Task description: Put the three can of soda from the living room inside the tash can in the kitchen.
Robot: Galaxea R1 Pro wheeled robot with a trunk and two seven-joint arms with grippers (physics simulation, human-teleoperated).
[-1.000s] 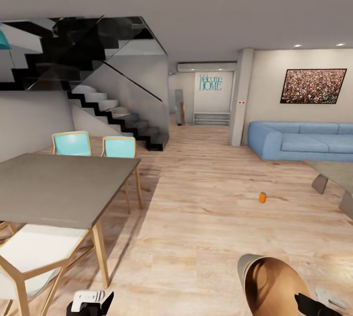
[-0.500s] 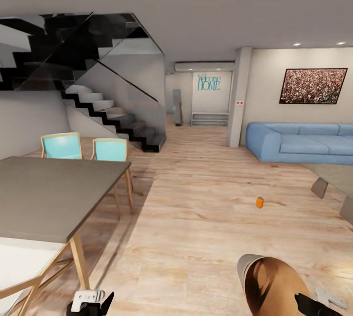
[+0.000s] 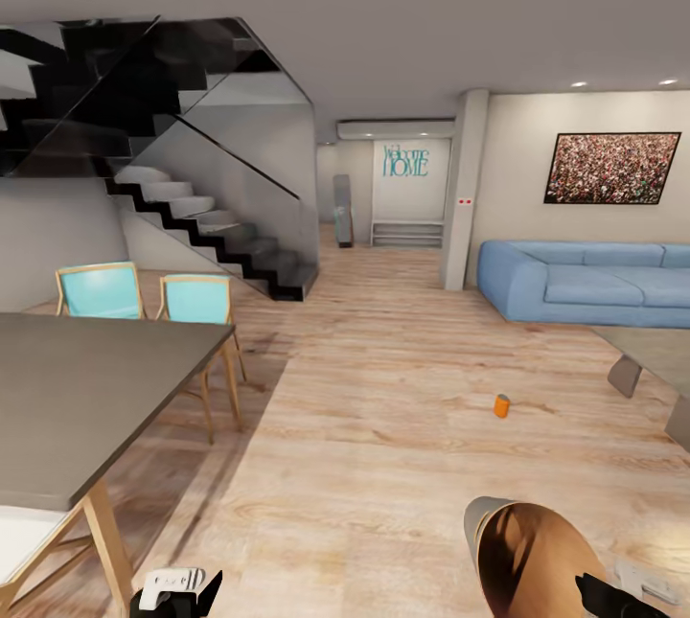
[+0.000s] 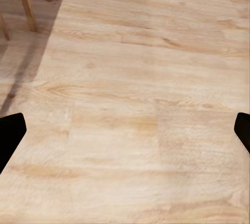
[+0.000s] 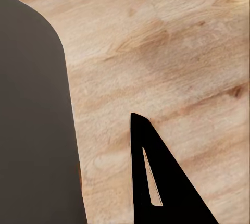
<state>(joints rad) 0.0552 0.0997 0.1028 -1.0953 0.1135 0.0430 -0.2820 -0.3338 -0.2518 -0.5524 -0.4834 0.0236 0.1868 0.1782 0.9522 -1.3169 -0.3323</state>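
Left gripper (image 4: pixel 125 127): in the left wrist view its two dark fingertips (image 4: pixel 9 133) sit at opposite edges of the frame, spread wide with nothing between them but bare wood floor (image 4: pixel 135 78). The head view shows the same gripper as a white-and-black shape (image 3: pixel 175 591) at about 7 o'clock of the frame.

Right gripper (image 5: pixel 109 182): in the right wrist view one dark finger (image 5: pixel 156 177) lies beside the trash can's shadowed wall (image 5: pixel 31 130), which it appears to pinch (whether the rim is truly clamped cannot be told).

The head view adds what the wrist view lacks: the tash can (image 3: pixel 527 556), tilted with its coppery-brown inside facing the camera, at about 5 o'clock, with the black right gripper (image 3: pixel 613 599) at its lower edge.

One orange can of soda (image 3: pixel 501 405) stands upright on the floor, well apart from the bin, at roughly 4 o'clock from the frame's centre.

Surroundings:
- Grey dining table (image 3: pixel 86 398) with two teal chairs (image 3: pixel 196 300), at 9 o'clock.
- Black staircase (image 3: pixel 192 206), at 10 o'clock.
- Light-blue sofa (image 3: pixel 585 283), at 3 o'clock.
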